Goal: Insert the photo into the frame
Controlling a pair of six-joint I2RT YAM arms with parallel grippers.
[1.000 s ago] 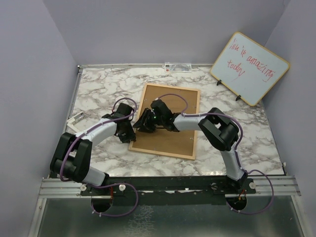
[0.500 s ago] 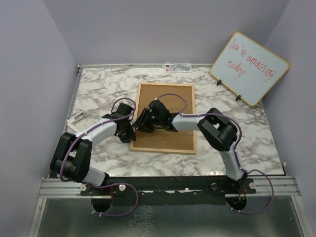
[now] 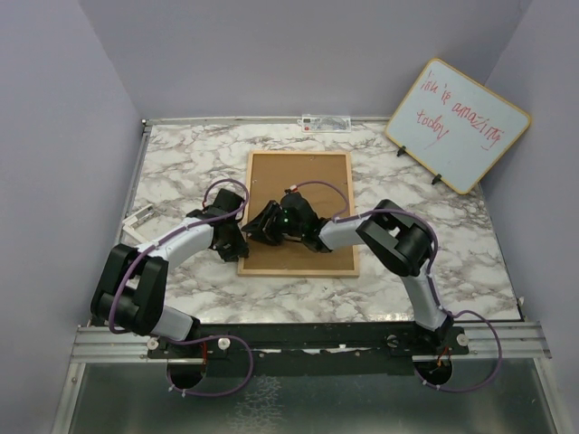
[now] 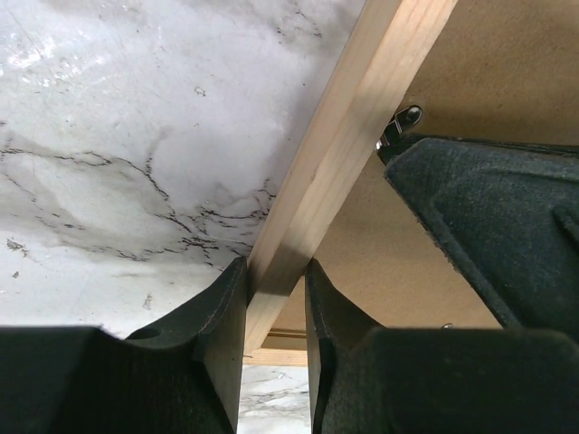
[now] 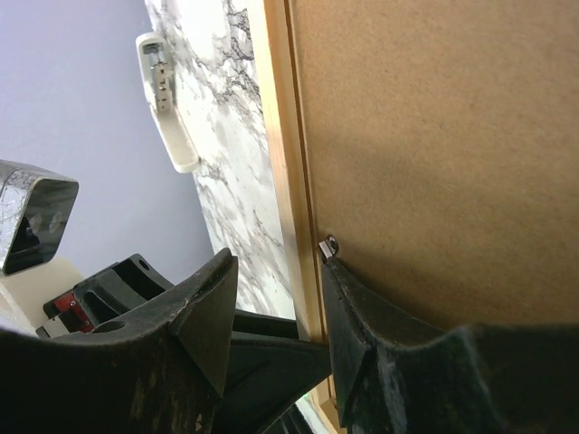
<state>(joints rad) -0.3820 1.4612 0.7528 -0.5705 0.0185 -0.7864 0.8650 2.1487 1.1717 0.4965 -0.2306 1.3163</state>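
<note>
The frame (image 3: 352,212) hides its pane under its brown backing board (image 3: 312,176), and the label (image 3: 326,121) at the far edge of the table (image 3: 181,167) is unreadably small.

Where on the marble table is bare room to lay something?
Free: the marble table between the frame and the whiteboard, and the far-left corner beside the frame. Crowded: the frame's left rail, where the left gripper and right gripper meet.

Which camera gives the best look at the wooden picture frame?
The top external view: only there does nearly the whole frame show, lying back-up on the marble table. The left wrist view shows just one rail pinched in the left gripper; the right wrist view, one rail and brown backing.
</note>
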